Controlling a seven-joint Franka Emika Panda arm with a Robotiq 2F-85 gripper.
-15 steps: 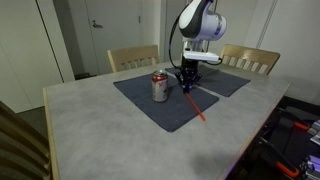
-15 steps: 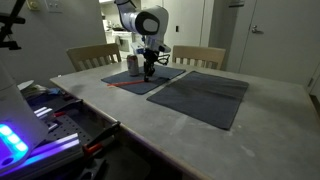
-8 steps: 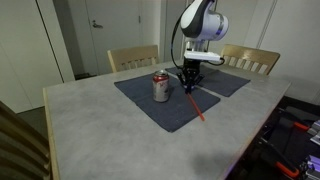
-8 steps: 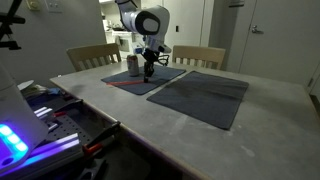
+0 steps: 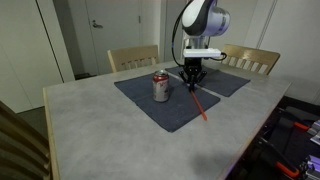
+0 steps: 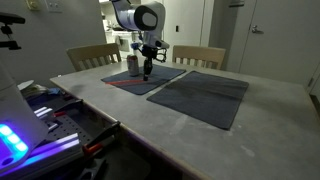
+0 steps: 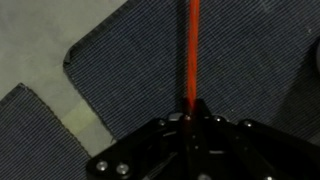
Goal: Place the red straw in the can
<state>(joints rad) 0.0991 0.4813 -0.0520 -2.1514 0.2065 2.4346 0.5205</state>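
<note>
Two hazards stand out, both judged from how the straw is held. Left of centre in an exterior view, the can (image 5: 160, 87) stands upright on a dark placemat (image 5: 150, 105), and its mouth is a small target. Just to its right the fingers (image 5: 191, 80) are clenched on one end of the red straw (image 5: 199, 104). The free length slants away toward the lower right, its far tip past the placemat's edge, low over the table or touching it; I cannot tell which.

The wrist view agrees: the straw (image 7: 189, 50) runs from top centre straight down into the shut fingers at the bottom edge, and only a sliver of the can shows at that view's right edge.

A pinch at the very end leaves a long unsupported length, so the straw may swivel or slip if its tip drags on the table. The straw looks longer than the can is tall. Swinging it across could strike the can's side and tip it, since a can like this is probably light. A tip that comes in off line would catch the rim rather than enter. A straw released while leaning might lever the can over.

On writing: the can shows a red band near its top, but any lettering is too small to read. Nothing legible appears on the placemat or the table (image 5: 80, 120).
</note>
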